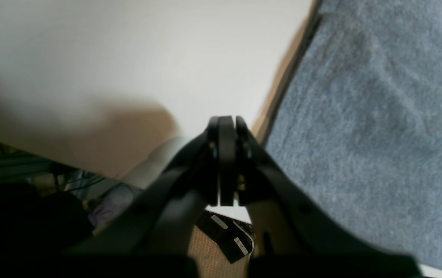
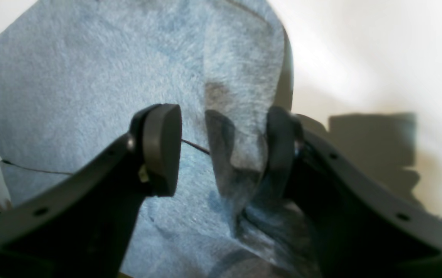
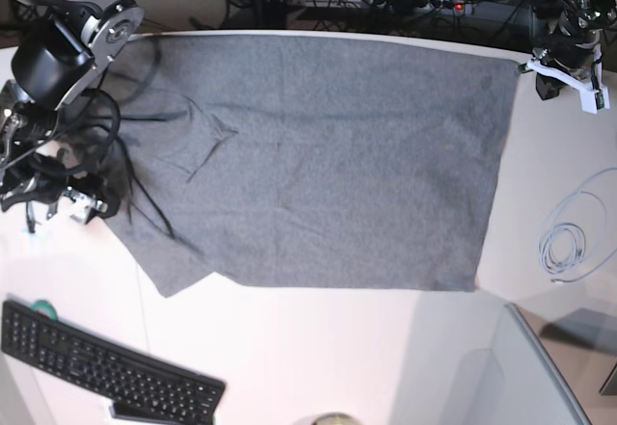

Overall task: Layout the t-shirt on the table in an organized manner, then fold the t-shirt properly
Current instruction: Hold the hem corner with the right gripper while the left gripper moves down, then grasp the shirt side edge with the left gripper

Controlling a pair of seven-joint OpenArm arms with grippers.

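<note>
The t-shirt (image 3: 328, 165) lies spread flat across the far half of the white surface (image 3: 318, 348), its near hem well clear of the keyboard (image 3: 101, 367). The right hand (image 2: 221, 150) stands open at the shirt's sleeve side, a raised fold of cloth against one finger (image 2: 280, 143). The left hand (image 1: 226, 127) is closed and empty, just beyond the shirt's far corner.

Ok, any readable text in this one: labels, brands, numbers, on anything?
No text can be read in any view.
White labels on the black strap below the left gripper: marks on them, too blurred to read.
Keyboard keys: too small to read.
White tag by the far table corner: nothing legible.
T-shirt: plain, no print.
</note>
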